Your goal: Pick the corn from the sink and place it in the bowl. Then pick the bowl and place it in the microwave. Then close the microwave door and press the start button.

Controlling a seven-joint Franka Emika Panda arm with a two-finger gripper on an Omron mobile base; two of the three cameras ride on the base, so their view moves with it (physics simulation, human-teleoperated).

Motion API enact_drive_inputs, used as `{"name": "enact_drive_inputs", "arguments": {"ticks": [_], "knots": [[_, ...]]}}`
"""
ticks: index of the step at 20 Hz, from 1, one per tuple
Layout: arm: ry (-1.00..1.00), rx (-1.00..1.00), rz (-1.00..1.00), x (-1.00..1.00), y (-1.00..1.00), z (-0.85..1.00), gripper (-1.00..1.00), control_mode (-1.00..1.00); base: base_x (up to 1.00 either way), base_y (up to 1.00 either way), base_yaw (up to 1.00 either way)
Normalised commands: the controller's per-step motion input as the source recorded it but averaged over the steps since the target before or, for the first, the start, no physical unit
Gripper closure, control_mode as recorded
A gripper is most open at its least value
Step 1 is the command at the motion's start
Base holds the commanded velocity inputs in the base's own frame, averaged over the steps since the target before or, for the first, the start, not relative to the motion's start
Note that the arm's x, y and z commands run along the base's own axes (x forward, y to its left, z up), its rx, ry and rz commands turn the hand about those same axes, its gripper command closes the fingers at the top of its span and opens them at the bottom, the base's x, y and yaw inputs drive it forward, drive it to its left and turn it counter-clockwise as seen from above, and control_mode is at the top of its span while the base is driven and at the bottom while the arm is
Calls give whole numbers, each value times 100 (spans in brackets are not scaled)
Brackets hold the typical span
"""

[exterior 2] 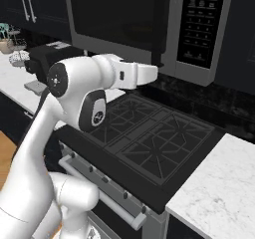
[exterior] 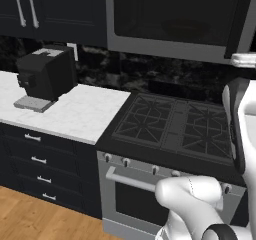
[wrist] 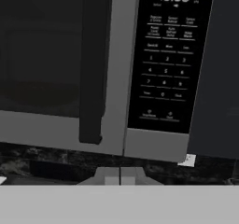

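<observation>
Shut claw (wrist: 120,176) just below microwave door (wrist: 56,64) edge, apart.

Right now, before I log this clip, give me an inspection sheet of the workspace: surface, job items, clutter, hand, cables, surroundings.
Surface: black stove with bare grates; white marble counter to either side.
Job items: microwave above the stove, door closed, keypad showing 10:00. Through the glass a dim round shape, too dark to name.
Clutter: black coffee machine on the counter.
Hand: hand shut, empty, held just below the door edge, touching nothing.
Cables: nothing seen.
Surroundings: dark cabinets above, drawers below, wood floor.
</observation>
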Motion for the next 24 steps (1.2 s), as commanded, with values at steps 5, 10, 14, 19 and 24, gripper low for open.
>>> {"name": "enact_drive_inputs", "arguments": {"ticks": [5, 10, 14, 19, 24], "knots": [[0, 0, 0, 34, -28, 0, 100, -100, 0, 0, 0], [-2, 1, 0, 25, -37, 2, 100, -100, 0, 0, 0], [-5, 3, 0, 19, -39, 0, 100, -100, 0, 0, 0], [-8, 6, 0, 28, -32, 0, 100, -100, 0, 0, 0], [-5, 0, 0, 32, -35, 0, 100, -100, 0, 0, 0]]}}
